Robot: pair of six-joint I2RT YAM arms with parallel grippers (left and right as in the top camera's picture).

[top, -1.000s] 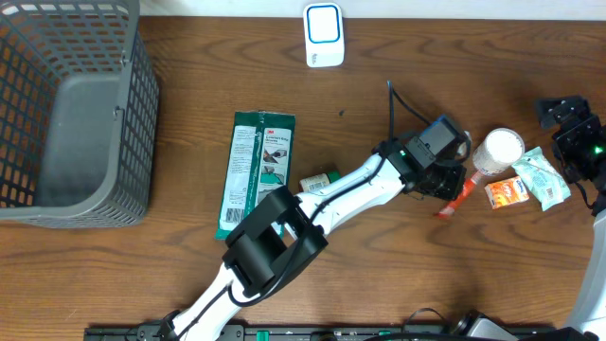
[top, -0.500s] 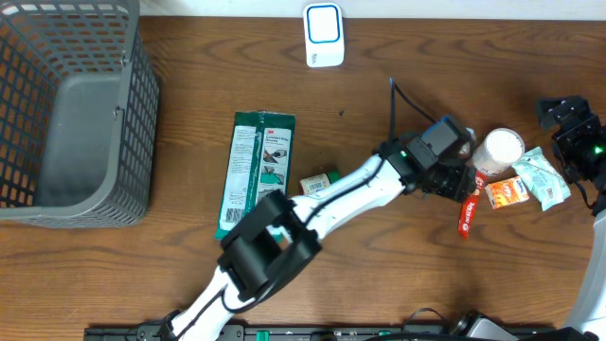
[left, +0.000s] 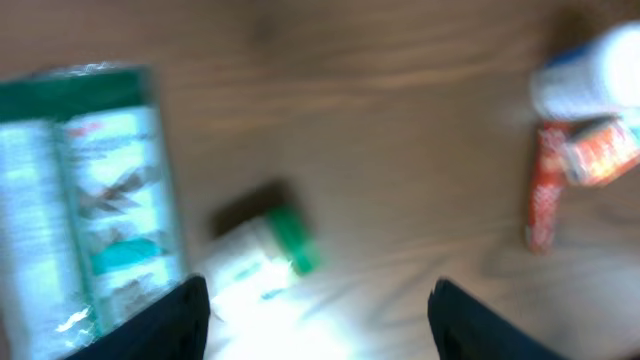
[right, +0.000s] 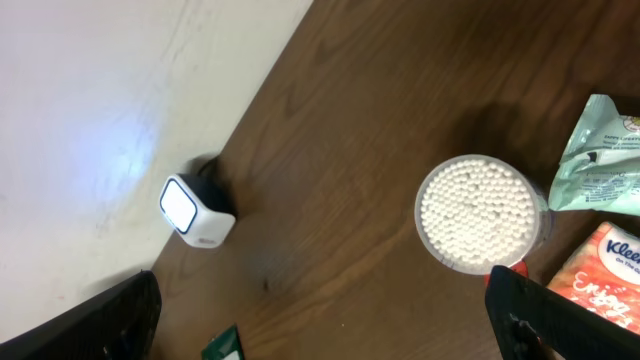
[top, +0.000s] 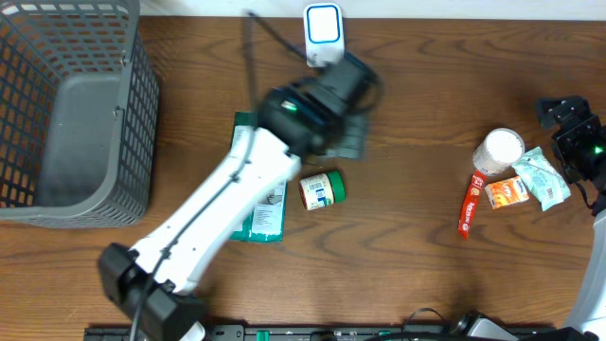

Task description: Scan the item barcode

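Surface: brown wooden table [top: 426, 275], light wall along its far edge. Grey mesh basket [top: 142, 114] at the far left (nothing visible inside it from overhead).

Scanner [top: 323, 35]: small white box with a blue-rimmed face. It stands at the far edge, near the middle, apart from all the goods.

Left arm [top: 218, 208]: reaches from the near left corner diagonally up to the table's middle. Its head is badly blurred overhead, just on the near side of the scanner. Left gripper [left: 318, 300]: in the wrist view the two dark fingers [left: 185, 320] stand well apart with only the table and the green-capped bottle on it showing between them. Spread and empty.

Beneath the arm lies a green wipes pack [top: 270, 216], flat and partly covered by it. A small bottle [top: 322, 189] with a green cap lies on its side just right of the pack. It is not touching the gripper.

Right-hand group, well apart from the left gripper:
- round tub [top: 498, 150] of cotton swabs, upright
- red stick [top: 467, 204], lying flat just left of the tub's near side
- orange tissue pack [top: 507, 192], beside the stick
- pale green packet [top: 543, 178], at the outer right

Right gripper [right: 320, 310]: sits at the right edge next to this group. Its fingers show in the bottom corners of its wrist view, wide apart, and it holds nothing.

No item is in front of the scanner; all of them lie on the table.
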